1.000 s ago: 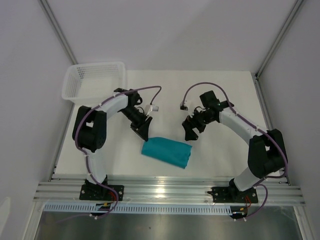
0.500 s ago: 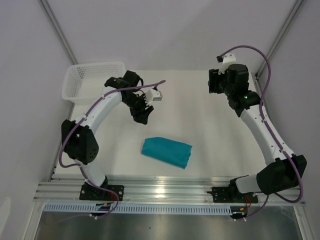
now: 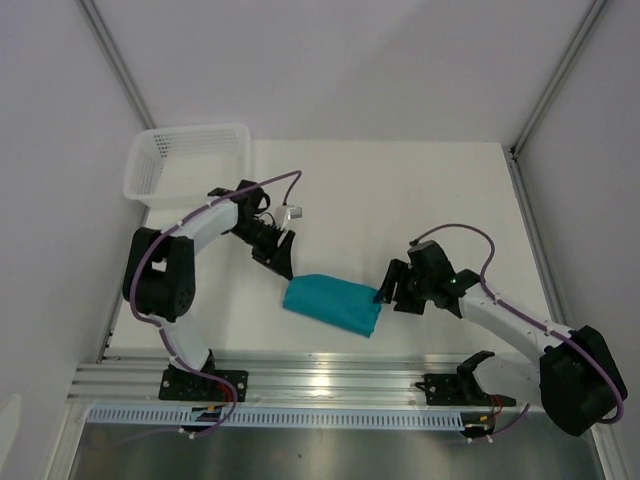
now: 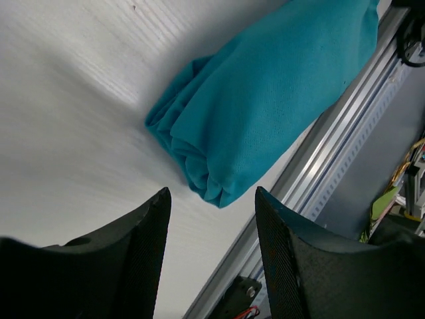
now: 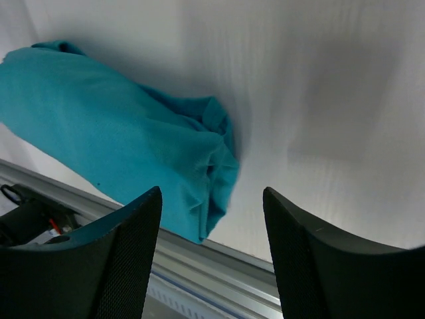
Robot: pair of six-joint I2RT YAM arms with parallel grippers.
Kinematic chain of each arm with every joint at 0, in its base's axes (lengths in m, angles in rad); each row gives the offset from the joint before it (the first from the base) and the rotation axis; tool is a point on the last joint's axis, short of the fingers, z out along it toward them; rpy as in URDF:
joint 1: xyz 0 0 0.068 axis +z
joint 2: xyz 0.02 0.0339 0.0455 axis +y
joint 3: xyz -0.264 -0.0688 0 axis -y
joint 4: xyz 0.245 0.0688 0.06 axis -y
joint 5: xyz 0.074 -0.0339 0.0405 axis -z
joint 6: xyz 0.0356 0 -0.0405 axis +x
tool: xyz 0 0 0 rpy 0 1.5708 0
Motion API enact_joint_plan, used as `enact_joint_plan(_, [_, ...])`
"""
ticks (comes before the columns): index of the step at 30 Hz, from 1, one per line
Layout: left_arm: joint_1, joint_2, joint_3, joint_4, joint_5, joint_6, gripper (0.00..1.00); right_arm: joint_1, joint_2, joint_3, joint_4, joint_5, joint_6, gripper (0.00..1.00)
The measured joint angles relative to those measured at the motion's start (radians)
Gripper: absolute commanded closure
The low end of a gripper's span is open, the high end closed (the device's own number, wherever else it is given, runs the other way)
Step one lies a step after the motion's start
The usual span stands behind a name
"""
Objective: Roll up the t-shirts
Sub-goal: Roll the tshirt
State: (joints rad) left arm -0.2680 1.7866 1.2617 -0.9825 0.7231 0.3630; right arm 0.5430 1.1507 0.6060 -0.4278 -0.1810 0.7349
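The teal t-shirt point(image 3: 333, 303) lies rolled into a short bundle on the white table near the front edge. My left gripper point(image 3: 281, 258) is open and empty, just above the roll's left end; the left wrist view shows that layered end point(image 4: 259, 93) ahead of the spread jaws point(image 4: 212, 219). My right gripper point(image 3: 388, 287) is open and empty, right beside the roll's right end; the right wrist view shows that end point(image 5: 126, 153) between and beyond the jaws point(image 5: 212, 219). No white neck label shows.
A white mesh basket point(image 3: 186, 160) stands at the table's back left corner. The aluminium rail point(image 3: 330, 385) runs along the front edge just below the roll. Grey walls and slanted frame posts enclose the table.
The right arm swung from high at the back right down to the roll's right end. The left gripper came forward and down toward the roll's left end. The roll has not moved.
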Motion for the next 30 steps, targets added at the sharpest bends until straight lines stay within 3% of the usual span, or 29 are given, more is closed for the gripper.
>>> enact_joint_plan(5, [-0.003, 0.000, -0.070, 0.121, 0.050, -0.075, 0.48, 0.023, 0.001, -0.076, 0.162, -0.048, 0.090, 0.39])
enact_joint_plan(6, [-0.003, 0.003, -0.074, 0.135, 0.058, -0.086, 0.50, 0.023, 0.008, -0.088, 0.191, -0.058, 0.103, 0.43])
enact_joint_plan(8, [-0.003, 0.010, -0.075, 0.163, 0.069, -0.105, 0.59, 0.023, 0.041, -0.105, 0.246, -0.077, 0.118, 0.54])
enact_joint_plan(9, [-0.003, 0.013, -0.075, 0.174, 0.070, -0.115, 0.63, 0.023, 0.063, -0.111, 0.272, -0.084, 0.122, 0.70])
enact_joint_plan(11, [-0.003, 0.013, -0.079, 0.193, 0.071, -0.129, 0.76, 0.018, 0.100, -0.118, 0.303, -0.093, 0.124, 0.84])
enact_joint_plan(12, [-0.003, 0.013, -0.082, 0.201, 0.074, -0.138, 0.78, 0.007, 0.117, -0.119, 0.314, -0.108, 0.120, 0.95])
enact_joint_plan(13, [-0.003, 0.013, -0.085, 0.208, 0.077, -0.144, 0.80, -0.008, 0.133, -0.119, 0.329, -0.119, 0.111, 1.00])
enact_joint_plan(18, [-0.005, 0.013, -0.093, 0.230, 0.088, -0.163, 0.99, -0.129, 0.219, -0.073, 0.350, -0.181, 0.037, 1.00])
enact_joint_plan(24, [-0.007, 0.011, -0.121, 0.257, 0.091, -0.181, 0.98, -0.195, 0.382, 0.096, 0.347, -0.294, -0.100, 1.00])
enact_joint_plan(30, [-0.007, -0.032, -0.122, 0.250, 0.025, -0.091, 0.68, -0.214, 0.431, 0.129, 0.315, -0.360, -0.164, 0.91])
